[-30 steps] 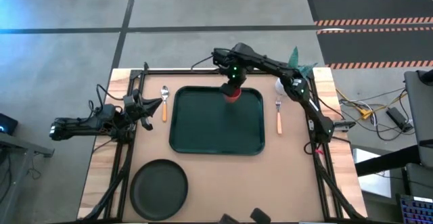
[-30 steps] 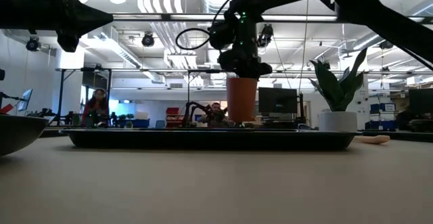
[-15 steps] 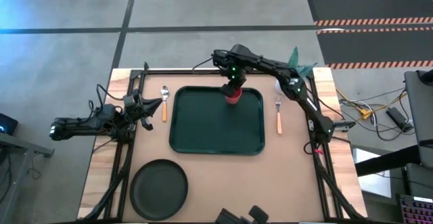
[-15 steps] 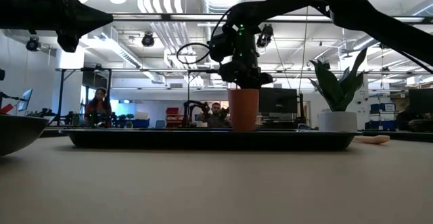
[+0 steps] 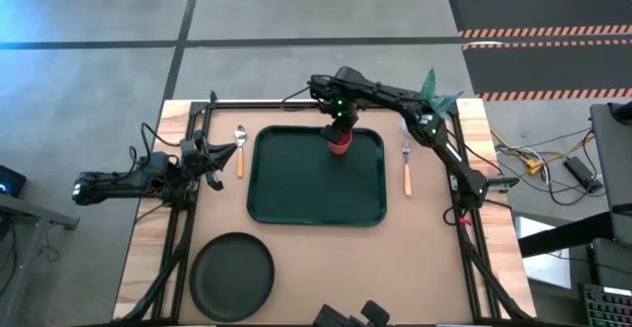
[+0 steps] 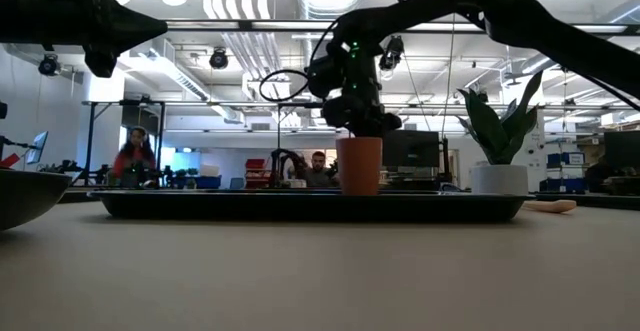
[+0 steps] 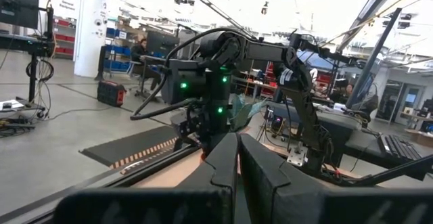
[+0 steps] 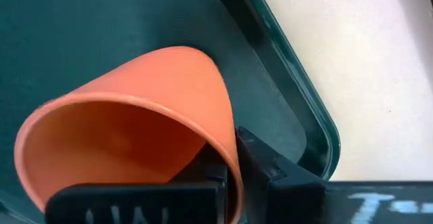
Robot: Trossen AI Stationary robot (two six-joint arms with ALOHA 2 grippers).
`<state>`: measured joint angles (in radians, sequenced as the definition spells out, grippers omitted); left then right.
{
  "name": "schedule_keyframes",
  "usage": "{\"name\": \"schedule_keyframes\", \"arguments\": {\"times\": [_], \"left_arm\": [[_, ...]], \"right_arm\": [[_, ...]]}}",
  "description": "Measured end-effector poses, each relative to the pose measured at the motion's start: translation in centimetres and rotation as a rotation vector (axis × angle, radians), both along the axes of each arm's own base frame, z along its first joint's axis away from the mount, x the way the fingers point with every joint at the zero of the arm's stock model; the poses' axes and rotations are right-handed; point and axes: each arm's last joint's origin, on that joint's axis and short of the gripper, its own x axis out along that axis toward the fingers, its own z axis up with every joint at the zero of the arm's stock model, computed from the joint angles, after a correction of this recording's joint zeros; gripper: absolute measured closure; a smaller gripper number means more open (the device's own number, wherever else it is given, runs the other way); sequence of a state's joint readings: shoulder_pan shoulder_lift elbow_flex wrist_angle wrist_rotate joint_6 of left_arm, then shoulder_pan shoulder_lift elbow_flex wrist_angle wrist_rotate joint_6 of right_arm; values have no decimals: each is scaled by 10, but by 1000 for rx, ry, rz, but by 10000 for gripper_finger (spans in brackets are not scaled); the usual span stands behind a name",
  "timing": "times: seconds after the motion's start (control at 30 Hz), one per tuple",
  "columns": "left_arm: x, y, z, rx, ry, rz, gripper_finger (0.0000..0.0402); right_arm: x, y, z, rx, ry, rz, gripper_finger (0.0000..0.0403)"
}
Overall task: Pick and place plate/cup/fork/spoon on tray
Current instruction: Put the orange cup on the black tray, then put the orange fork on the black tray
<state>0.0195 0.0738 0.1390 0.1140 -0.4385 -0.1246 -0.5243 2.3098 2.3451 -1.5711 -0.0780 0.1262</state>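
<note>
- Standing upright on the tray (image 5: 296, 184), the cup (image 5: 340, 143) sits in the tray's far right part, near the back rim; low view shows its base down on the tray floor.
- right gripper (image 5: 338, 132) is directly over the cup, fingers pinched tight on the cup's rim wall; right wrist view shows one finger (image 8: 203, 173) inside the cup and the other outside against the wall.
- right arm reaches in from the table's right edge, across the far side, to the cup.
- fork (image 5: 406, 168) lies on the table just right of the tray, tines toward the far edge, orange handle toward the near edge.
- spoon (image 5: 240, 150) lies just left of the tray, bowl toward the far edge, apart from the tray rim.
- plate (image 5: 233, 274) rests on the table at the near left, well apart from the cup, clear of the tray's near left corner.
- left gripper (image 5: 230, 153) waits at the table's left side, fingers closed, nothing held, tips near the spoon's handle.
- potted plant (image 6: 493, 161) stands at the far right of the table, white pot, beyond the fork.
- people seated in the room behind the table, low view.
</note>
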Motion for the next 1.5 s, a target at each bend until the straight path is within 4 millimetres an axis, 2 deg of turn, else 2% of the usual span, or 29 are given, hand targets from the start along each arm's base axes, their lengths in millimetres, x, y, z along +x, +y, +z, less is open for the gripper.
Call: {"name": "schedule_keyframes", "arguments": {"times": [0.2,0.4,0.5,0.63,0.77,0.93,1.0,1.13,1.23,1.33,1.5], "left_arm": [[0,0,0,0,0,0,402],[0,0,0,-1,0,0,402],[3,1,-3,-51,38,31,402],[15,2,-3,-113,234,65,402],[40,3,20,-102,331,43,402],[89,8,62,-37,432,-4,402],[112,16,75,-48,456,-17,402],[150,44,88,-112,577,-45,402],[166,64,88,-175,692,-34,402],[178,73,89,-185,740,-35,402],[182,76,102,-126,726,-51,402]], "right_arm": [[0,2,5,-6,-12,18,366],[-4,6,23,-30,-52,21,330],[-8,8,40,-51,-93,17,317],[-22,17,78,-88,-170,-2,308],[-38,31,119,-140,-270,-23,308],[-65,58,174,-207,-427,-39,307],[-75,70,191,-228,-479,-40,309],[-101,96,221,-242,-545,-43,314],[-113,117,231,-225,-554,-56,317],[-123,138,228,-200,-526,-80,314],[-149,168,199,-185,-383,-218,305]]}}
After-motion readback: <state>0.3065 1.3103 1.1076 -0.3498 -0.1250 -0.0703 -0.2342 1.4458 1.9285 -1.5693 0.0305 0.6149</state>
